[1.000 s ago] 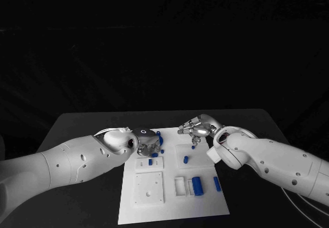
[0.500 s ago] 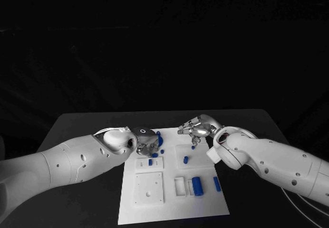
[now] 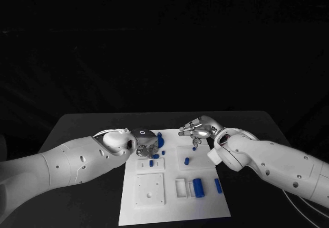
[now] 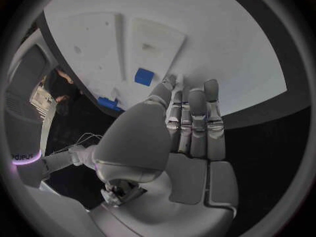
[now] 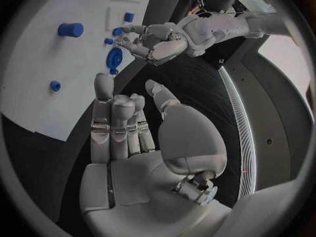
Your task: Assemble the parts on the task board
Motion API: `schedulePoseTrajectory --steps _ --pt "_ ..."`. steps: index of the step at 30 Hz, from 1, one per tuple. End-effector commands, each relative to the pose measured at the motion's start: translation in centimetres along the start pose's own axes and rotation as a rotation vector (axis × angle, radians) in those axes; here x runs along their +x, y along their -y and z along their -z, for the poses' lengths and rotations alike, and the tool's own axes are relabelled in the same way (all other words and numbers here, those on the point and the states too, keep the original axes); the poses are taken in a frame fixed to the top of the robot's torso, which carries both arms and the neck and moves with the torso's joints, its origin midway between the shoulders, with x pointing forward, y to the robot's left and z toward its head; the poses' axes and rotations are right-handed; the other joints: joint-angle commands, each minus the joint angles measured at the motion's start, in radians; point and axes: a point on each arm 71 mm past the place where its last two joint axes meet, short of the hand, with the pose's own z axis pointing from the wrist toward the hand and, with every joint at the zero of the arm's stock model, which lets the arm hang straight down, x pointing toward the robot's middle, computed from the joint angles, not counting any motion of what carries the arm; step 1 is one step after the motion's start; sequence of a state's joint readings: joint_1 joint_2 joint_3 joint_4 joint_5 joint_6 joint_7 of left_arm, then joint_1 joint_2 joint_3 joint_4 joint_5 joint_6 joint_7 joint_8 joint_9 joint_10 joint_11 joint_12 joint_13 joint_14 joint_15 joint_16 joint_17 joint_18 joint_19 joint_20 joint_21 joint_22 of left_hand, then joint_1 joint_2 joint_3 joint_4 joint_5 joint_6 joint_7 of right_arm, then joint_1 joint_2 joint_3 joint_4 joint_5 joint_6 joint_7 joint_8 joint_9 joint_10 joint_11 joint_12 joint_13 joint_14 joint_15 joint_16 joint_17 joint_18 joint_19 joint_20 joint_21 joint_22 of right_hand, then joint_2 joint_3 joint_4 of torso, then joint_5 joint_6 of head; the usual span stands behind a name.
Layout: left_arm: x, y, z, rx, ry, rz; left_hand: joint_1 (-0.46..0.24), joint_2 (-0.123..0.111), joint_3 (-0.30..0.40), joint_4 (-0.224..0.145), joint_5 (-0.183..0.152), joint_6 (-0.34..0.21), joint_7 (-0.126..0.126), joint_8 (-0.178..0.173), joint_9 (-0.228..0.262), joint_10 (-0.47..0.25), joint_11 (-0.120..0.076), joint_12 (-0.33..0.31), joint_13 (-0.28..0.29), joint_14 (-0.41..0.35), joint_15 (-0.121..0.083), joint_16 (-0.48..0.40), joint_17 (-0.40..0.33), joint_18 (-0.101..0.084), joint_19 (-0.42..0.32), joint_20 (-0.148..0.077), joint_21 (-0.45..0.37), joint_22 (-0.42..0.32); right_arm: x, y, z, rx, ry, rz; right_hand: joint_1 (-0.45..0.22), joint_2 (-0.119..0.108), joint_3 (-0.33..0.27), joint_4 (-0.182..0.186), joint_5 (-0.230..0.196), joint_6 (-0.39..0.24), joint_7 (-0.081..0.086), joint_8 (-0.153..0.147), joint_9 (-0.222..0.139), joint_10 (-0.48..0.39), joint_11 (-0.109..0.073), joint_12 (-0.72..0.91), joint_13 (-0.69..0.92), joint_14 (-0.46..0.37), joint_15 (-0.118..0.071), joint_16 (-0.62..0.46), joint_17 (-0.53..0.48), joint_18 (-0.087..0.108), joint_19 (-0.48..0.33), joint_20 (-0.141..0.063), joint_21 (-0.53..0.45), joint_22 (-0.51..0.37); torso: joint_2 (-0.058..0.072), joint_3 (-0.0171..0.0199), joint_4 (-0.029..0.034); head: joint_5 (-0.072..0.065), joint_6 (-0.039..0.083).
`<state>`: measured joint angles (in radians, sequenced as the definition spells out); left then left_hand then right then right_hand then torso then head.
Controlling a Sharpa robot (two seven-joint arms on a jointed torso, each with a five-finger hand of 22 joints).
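The white task board lies in the middle of the black table. My left hand hovers over its far left corner with fingers stretched out together, holding nothing. A round blue disc lies just beside it, seen as a blue oval near the left hand in the right wrist view. My right hand hangs above the board's far edge, fingers apart and empty. Small blue parts sit in the board's blocks. A blue cylinder and a thin blue bar lie nearer me.
A square white plate with small holes occupies the board's near left. A white slotted block stands beside the cylinder. Bare black table surrounds the board on all sides. The left wrist view shows a blue square part set in a white block.
My right hand's fingers have lifted a little off the board and spread. The left hand has hardly moved.
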<state>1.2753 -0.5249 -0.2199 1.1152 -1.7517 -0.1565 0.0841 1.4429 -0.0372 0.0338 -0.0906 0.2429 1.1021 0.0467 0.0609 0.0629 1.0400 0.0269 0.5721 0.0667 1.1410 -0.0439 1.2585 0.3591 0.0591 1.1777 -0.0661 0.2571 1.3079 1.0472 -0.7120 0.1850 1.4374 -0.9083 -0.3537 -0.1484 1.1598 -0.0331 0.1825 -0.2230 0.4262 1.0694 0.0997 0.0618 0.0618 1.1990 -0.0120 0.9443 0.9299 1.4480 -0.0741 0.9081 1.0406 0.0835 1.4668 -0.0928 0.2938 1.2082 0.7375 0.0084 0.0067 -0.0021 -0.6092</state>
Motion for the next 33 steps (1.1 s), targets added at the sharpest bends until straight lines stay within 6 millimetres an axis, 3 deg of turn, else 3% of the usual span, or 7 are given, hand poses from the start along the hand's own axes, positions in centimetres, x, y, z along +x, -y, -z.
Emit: schedulePoseTrajectory --steps 1,7,10,17,21,24,33 --pt "0.7 0.0 0.2 -0.012 -0.001 0.015 0.016 0.000 0.019 -0.006 0.014 -0.005 0.010 0.001 0.000 0.009 0.000 -0.012 -0.002 0.003 -0.001 -0.001 -0.002 -0.016 0.003 -0.001 0.001 0.023 0.2 -0.3 -0.1 -0.038 -0.017 0.061 0.012 0.000 0.004 -0.014 0.001 0.008 0.000 0.000 0.001 0.001 0.000 -0.003 0.001 0.002 -0.005 -0.001 0.002 0.004 0.035 -0.007 0.001 0.002 -0.001 -0.0008 0.0004 0.007 0.001" --pt "-0.2 -0.4 0.6 -0.021 0.058 0.093 0.006 -0.017 0.084 -0.024 0.019 -0.005 0.024 0.001 0.000 0.027 0.009 -0.078 -0.003 0.003 0.004 -0.030 -0.014 -0.009 -0.015 0.002 0.027 0.023 0.8 -0.7 -0.4 -0.088 -0.050 0.180 0.011 0.005 0.020 -0.050 -0.006 0.011 0.000 0.000 0.001 0.005 0.000 0.005 0.009 0.004 -0.005 0.014 0.015 0.004 0.036 -0.007 0.020 0.013 -0.002 -0.0010 0.0038 0.015 0.001" --pt "-1.2 -1.0 1.0 -0.037 0.099 0.204 -0.007 -0.031 0.105 -0.026 0.018 -0.011 0.028 0.001 0.000 0.025 0.021 -0.144 -0.005 -0.011 0.013 -0.093 -0.041 -0.005 -0.036 0.011 0.017 0.018 1.4 -1.1 -0.8 -0.126 -0.082 0.274 0.014 0.008 0.026 -0.057 -0.012 0.015 -0.001 0.000 0.001 0.008 -0.001 0.014 0.018 0.005 -0.005 0.027 0.027 0.004 0.037 -0.007 0.036 0.022 -0.002 -0.0002 0.0009 0.029 0.003" --pt "-3.6 -2.6 2.3 -0.089 0.198 0.504 -0.010 -0.029 0.137 -0.038 0.043 -0.002 0.055 0.002 0.000 0.088 0.030 -0.241 -0.006 -0.015 0.029 -0.264 -0.110 0.001 -0.074 0.029 -0.044 0.001 2.5 -2.6 -2.0 -0.198 -0.135 0.474 0.024 0.009 0.044 -0.059 -0.028 0.032 -0.004 0.000 0.001 0.011 -0.003 0.021 0.028 0.005 -0.006 0.038 0.038 0.003 0.035 -0.008 0.045 0.033 -0.002 -0.0008 0.0056 0.049 0.004" --pt "-5.0 -3.7 3.5 -0.127 0.259 0.668 -0.005 -0.020 0.153 -0.048 0.055 0.018 0.071 0.004 0.001 0.130 0.030 -0.267 -0.007 -0.022 0.034 -0.358 -0.147 -0.003 -0.096 0.033 -0.076 -0.012 3.3 -3.7 -2.7 -0.233 -0.158 0.582 0.026 0.006 0.066 -0.060 -0.038 0.044 -0.008 -0.001 0.001 0.016 -0.005 0.027 0.036 0.006 -0.007 0.045 0.045 0.000 0.038 -0.009 0.073 0.049 -0.004 -0.0027 0.0137 0.059 0.003" --pt "-5.9 -4.7 4.6 -0.157 0.296 0.754 -0.012 -0.017 0.161 -0.059 0.055 0.032 0.068 0.002 0.001 0.174 0.024 -0.322 -0.007 0.027 0.034 -0.474 -0.184 -0.006 -0.087 0.034 -0.115 -0.034 4.0 -4.4 -3.3 -0.259 -0.167 0.659 0.030 0.009 0.081 -0.060 -0.048 0.059 -0.012 0.001 0.001 0.023 -0.007 0.039 0.049 0.008 -0.007 0.057 0.054 -0.001 0.038 -0.009 0.092 0.060 -0.004 -0.0047 0.0186 0.069 0.001" --pt "-7.0 -6.0 7.3 -0.221 0.387 0.921 -0.015 -0.005 0.146 -0.064 0.055 0.040 0.065 0.003 0.001 0.222 0.016 -0.376 -0.005 0.064 0.030 -0.541 -0.159 -0.012 -0.055 0.028 -0.164 -0.039 6.8 -5.4 -4.5 -0.325 -0.186 0.853 0.037 -0.005 0.148 -0.061 -0.079 0.082 -0.016 0.000 0.001 0.041 -0.007 0.070 0.087 0.012 -0.002 0.082 0.073 -0.006 0.038 -0.005 0.137 0.096 0.004 -0.0167 0.0458 0.082 -0.004"
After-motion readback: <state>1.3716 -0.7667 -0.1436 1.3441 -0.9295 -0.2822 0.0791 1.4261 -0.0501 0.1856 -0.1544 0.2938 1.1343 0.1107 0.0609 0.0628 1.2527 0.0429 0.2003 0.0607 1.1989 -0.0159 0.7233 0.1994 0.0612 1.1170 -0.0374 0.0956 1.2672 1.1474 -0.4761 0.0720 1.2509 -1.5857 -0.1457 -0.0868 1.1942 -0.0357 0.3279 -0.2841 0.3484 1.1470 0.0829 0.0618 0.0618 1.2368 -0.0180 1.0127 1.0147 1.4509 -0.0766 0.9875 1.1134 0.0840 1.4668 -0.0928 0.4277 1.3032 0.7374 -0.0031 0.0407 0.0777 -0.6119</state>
